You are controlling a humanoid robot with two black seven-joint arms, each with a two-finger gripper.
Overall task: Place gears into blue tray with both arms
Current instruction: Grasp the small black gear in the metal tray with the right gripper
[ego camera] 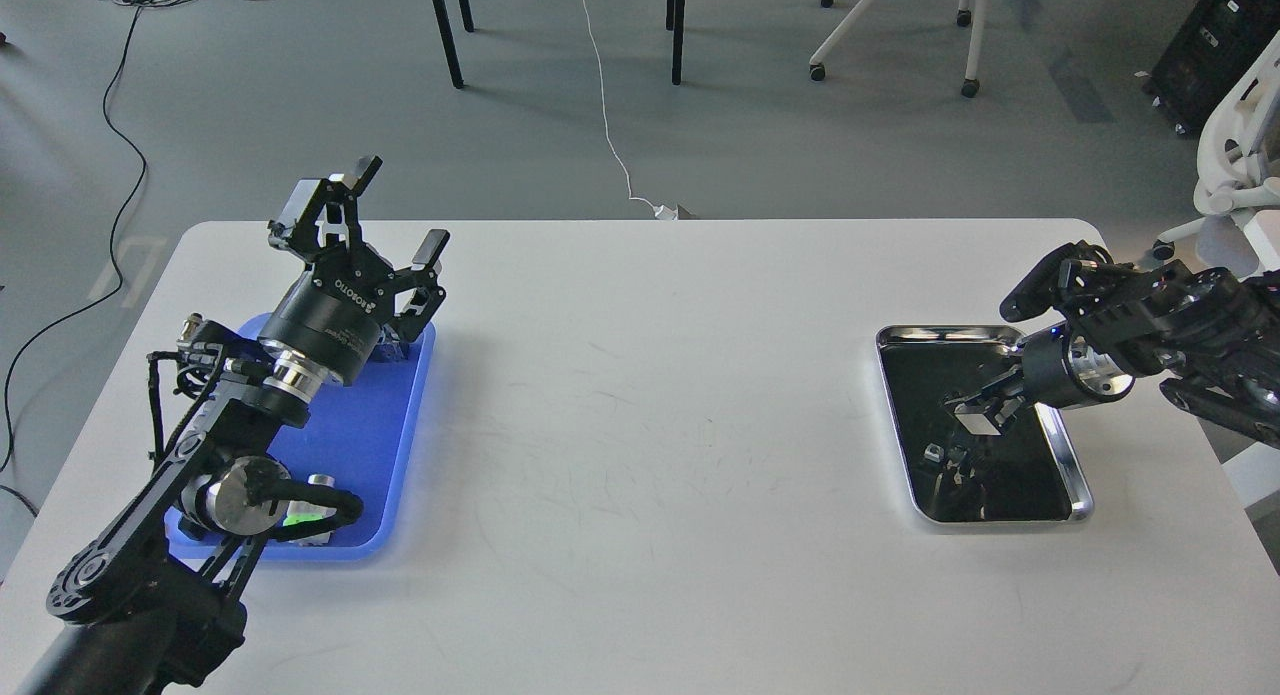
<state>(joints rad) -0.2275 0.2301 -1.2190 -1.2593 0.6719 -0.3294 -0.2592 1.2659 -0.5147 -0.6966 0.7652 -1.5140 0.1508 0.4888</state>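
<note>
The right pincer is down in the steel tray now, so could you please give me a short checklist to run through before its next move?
1. Right pincer inside the steel tray: ok.
2. Gear held between its fingers: cannot tell, dark on dark.
3. Left pincer open, above the blue tray's far end: ok.
4. Blue tray has bare floor for a drop: ok.
5. White table between the trays free of obstacles: ok.
6. Gears left in the steel tray: cannot tell; only small dark shapes show.
</note>
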